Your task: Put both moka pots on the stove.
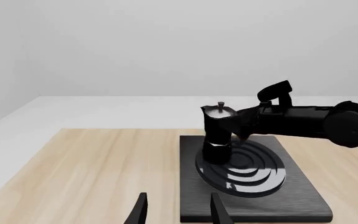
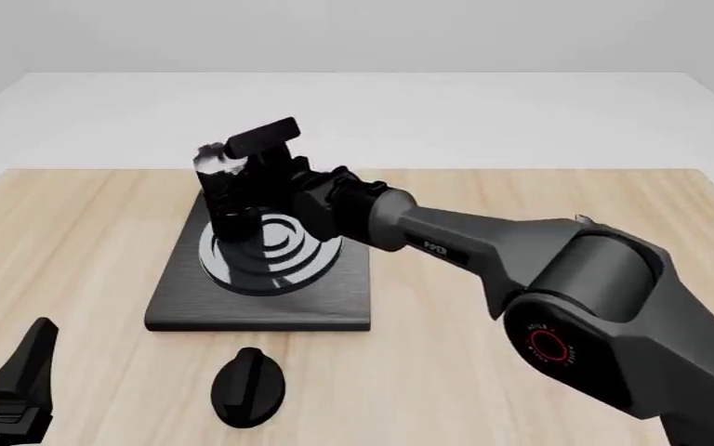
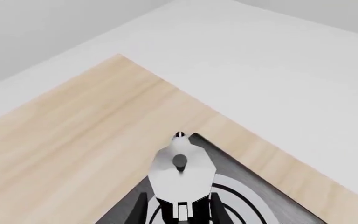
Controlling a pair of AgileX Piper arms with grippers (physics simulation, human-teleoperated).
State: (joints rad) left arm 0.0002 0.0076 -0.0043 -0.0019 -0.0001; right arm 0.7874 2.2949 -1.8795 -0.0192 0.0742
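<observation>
I was setting a moka pot (image 2: 224, 190) on the stove (image 2: 260, 295).
My right gripper (image 3: 179, 209) stood open around its handle over the burner rings; my left gripper (image 1: 175, 212) waited, fingers apart. Next, I judged: back the right gripper away.

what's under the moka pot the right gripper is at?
The moka pot is over the stove, at the burner rings, with the right gripper at its handle side. Its base hides the contact; touching or just above, cannot tell.
</observation>
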